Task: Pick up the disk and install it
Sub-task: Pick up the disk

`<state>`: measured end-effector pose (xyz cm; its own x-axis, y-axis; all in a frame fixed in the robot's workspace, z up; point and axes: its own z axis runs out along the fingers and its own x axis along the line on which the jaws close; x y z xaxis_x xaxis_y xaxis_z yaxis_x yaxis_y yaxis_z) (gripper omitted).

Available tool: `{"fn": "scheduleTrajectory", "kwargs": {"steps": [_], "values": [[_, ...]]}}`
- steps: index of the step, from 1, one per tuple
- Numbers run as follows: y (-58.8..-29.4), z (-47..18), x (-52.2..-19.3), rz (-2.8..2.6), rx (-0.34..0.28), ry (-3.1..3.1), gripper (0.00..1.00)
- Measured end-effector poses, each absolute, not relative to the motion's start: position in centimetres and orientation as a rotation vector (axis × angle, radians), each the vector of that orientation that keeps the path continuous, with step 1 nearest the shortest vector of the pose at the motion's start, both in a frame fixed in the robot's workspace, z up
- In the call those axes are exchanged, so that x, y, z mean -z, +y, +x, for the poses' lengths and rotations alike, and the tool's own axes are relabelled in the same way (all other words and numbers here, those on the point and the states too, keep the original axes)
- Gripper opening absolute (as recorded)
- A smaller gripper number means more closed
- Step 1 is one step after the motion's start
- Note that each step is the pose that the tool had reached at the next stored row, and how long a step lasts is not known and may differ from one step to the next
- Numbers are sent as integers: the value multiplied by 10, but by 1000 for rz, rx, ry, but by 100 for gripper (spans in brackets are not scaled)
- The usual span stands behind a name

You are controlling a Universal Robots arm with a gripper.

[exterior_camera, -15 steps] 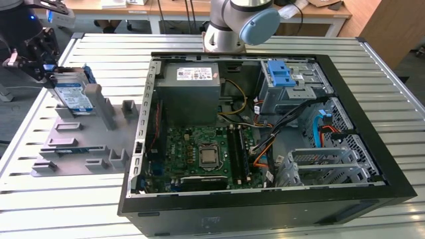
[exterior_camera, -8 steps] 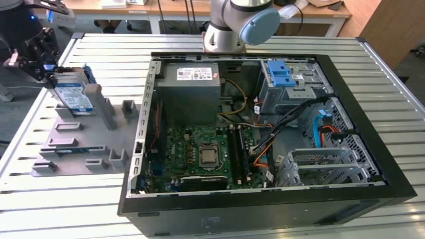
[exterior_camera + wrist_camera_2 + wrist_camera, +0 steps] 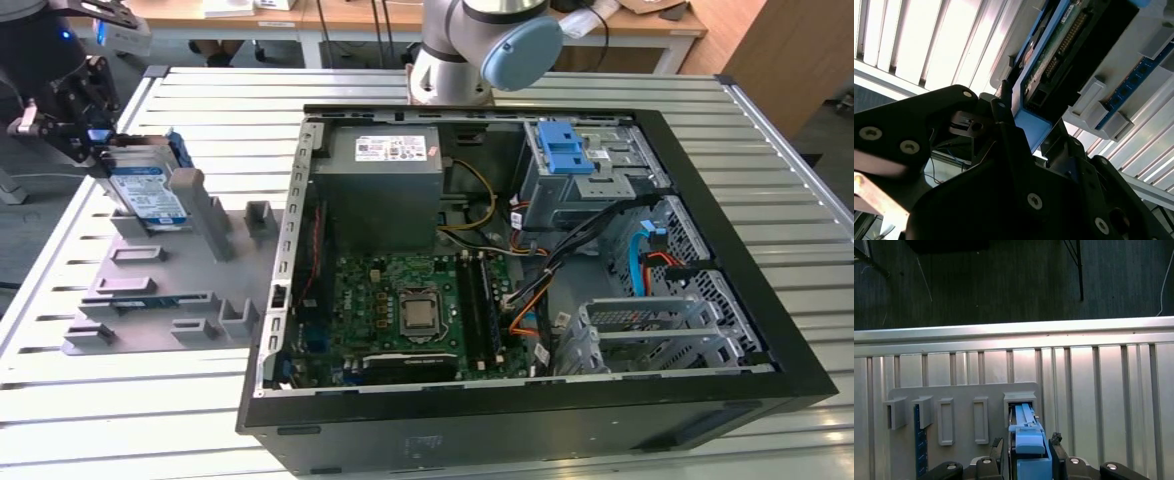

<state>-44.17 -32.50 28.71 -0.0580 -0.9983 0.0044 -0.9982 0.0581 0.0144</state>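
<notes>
In the exterior view, the gripper (image 3: 96, 150) sits at the far end of the exterior view's left, at the upper end of the disk (image 3: 147, 195). The disk stands tilted on edge in a slot of the grey holder (image 3: 160, 280), label showing. The holder lies on the slatted table (image 3: 134, 420) just beside the open computer case (image 3: 534, 400), where the circuit board (image 3: 400, 300) and the grey power box (image 3: 378, 180) lie bare; this view is too distant to tell how the fingers stand. The first wrist view looks along the disk's blue frame (image 3: 1026, 430) into its slot, with a black finger (image 3: 1055, 440) close against each side of the frame, pinching it, and more holder slots (image 3: 961, 395) alongside. The second wrist view shows what the others do not: the disk's green underside (image 3: 1054, 50) with its connectors, and the fingers (image 3: 1004, 107) closed on the blue corner of the frame.
</notes>
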Motion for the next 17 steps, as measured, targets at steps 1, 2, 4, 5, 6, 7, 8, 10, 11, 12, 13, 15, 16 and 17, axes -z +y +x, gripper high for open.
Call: {"fn": "scheduleTrajectory", "kwargs": {"steps": [1, 2, 4, 5, 6, 7, 8, 10, 11, 12, 13, 15, 16, 17], "values": [[-325, -442, -287, 2147, 12, -2275, 48], [-325, -442, -287, 2147, 12, -2275, 46], [-325, -442, -287, 2147, 11, -2275, 46], [-325, -442, -287, 2147, 11, -2275, 40], [-325, -442, -287, 2147, 11, -2275, 40], [-325, -442, -287, 2147, 11, -2275, 40], [-325, -442, -287, 2147, 10, -2275, 38], [-325, -442, -287, 2146, 10, -2275, 38], [-325, -442, -287, 2146, 10, -2275, 37], [-325, -442, -287, 2146, 10, -2275, 37], [-325, -442, -287, 2146, 9, -2274, 37], [-325, -442, -287, 2149, 9, -2271, 37], [-325, -442, -287, 2155, 9, -2265, 37], [-325, -442, -287, 2163, 9, -2258, 37]]}}
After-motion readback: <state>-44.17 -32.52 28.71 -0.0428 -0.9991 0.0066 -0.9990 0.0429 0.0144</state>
